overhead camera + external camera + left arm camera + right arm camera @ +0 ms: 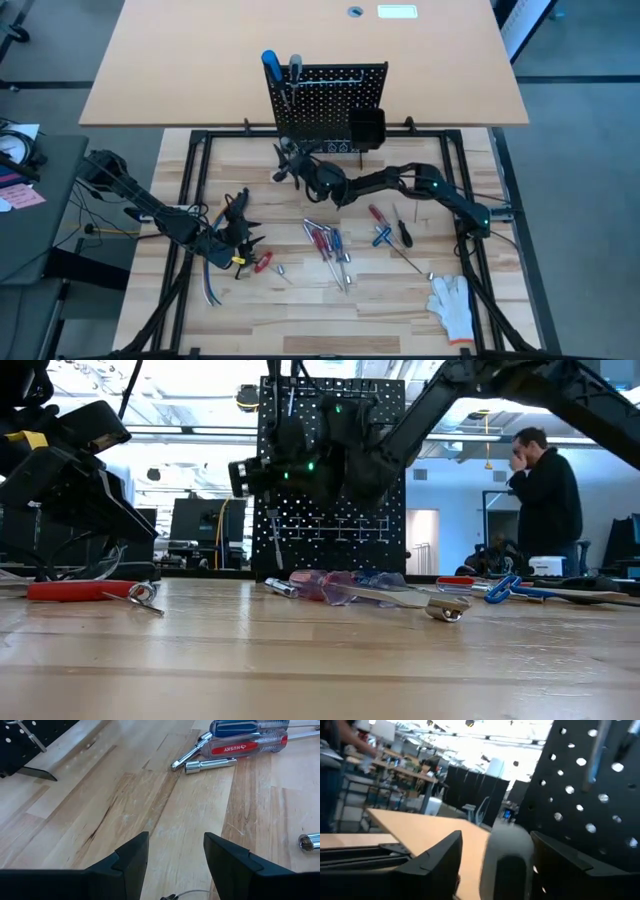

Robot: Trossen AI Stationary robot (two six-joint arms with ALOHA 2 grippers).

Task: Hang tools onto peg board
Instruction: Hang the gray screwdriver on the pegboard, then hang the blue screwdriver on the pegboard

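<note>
Peg board (330, 105) is seen upright at far edge of tabletop (300, 310), w/ blue-handled screwdriver (271, 63) & grey-handled one (295, 66) already hung at its top. Right gripper (285, 165) is held just in front of board's lower left corner, jaws apart, grey handle (507, 865) seen between them. Left gripper (240, 240) is parked low over tabletop, jaws apart, nothing gripped. Loose tools (328, 245) are scattered mid-tabletop; white glove (452, 305) lies near right corner.

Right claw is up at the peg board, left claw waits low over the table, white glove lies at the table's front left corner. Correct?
Not quite: the high view shows the white glove at the front right corner. The rest holds: right claw at the peg board, left claw low over the table.
</note>
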